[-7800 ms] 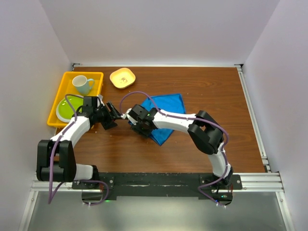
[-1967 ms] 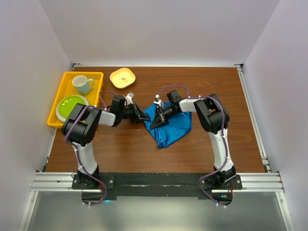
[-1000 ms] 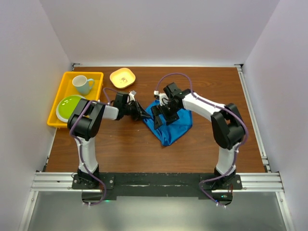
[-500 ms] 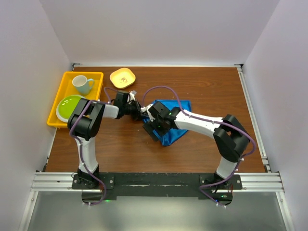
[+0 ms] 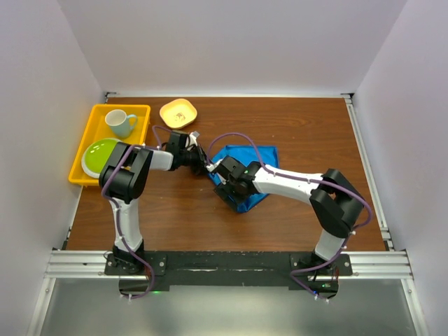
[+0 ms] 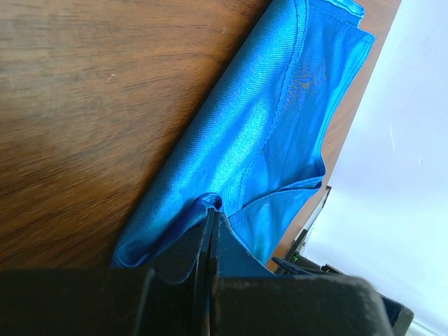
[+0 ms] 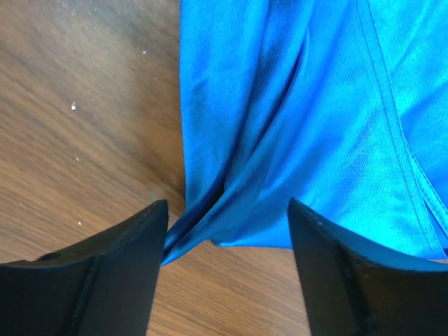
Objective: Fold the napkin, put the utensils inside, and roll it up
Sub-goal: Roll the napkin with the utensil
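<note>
The bright blue napkin (image 5: pixel 253 171) lies rumpled and partly folded mid-table. My left gripper (image 5: pixel 204 166) is at its left corner. In the left wrist view, that gripper (image 6: pixel 212 213) is shut on a pinched ridge of the napkin (image 6: pixel 266 133). My right gripper (image 5: pixel 229 187) hovers over the napkin's near-left corner. In the right wrist view it (image 7: pixel 227 210) is open, its fingers astride the pointed tip of the napkin (image 7: pixel 301 126), and the left fingertip (image 7: pixel 150 231) is just touching the cloth. The utensils are out of view.
A yellow tray (image 5: pixel 145 110) at the back left holds a pale cup (image 5: pixel 120 122) and a green plate (image 5: pixel 101 155). A small pale yellow bowl (image 5: pixel 178 113) sits beside it. White walls enclose the table on three sides.
My right gripper has moved a little, to the napkin's near-left corner, and its jaws have narrowed. The left gripper has closed on the cloth.
</note>
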### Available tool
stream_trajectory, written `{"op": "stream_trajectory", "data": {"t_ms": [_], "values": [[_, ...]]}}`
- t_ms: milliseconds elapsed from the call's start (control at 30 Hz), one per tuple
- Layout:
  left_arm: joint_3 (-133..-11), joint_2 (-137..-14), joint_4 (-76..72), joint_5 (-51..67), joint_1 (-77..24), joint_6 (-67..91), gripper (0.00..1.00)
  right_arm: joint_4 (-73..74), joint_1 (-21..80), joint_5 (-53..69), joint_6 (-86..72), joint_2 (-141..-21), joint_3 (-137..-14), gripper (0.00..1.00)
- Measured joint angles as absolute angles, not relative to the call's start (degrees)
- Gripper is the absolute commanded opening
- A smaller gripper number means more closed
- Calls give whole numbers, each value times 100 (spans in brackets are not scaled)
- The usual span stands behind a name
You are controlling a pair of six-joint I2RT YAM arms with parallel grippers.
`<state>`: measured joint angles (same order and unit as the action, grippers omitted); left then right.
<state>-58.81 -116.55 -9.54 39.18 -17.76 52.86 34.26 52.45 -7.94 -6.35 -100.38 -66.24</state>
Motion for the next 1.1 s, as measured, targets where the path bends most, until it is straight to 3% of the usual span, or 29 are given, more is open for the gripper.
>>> {"op": "stream_trajectory", "data": {"t_ms": [167, 600, 767, 1100], "values": [[-5905, -11671, -915, 3944, -1774, 5271, 0, 3579, 5245, -779, -609, -9966, -6632, 55], [-5937, -11679, -862, 3964, -1763, 5229, 0, 3708, 4783, -792, -373, -9981, -6751, 38], [-5953, -11686, -847, 3964, -1763, 5227, 0, 3677, 4602, -727, -325, -10178, -6816, 24], [-6049, -11723, -655, 3979, -1763, 5231, 0, 3846, 4587, -698, -266, -10757, -7140, 16]]}}
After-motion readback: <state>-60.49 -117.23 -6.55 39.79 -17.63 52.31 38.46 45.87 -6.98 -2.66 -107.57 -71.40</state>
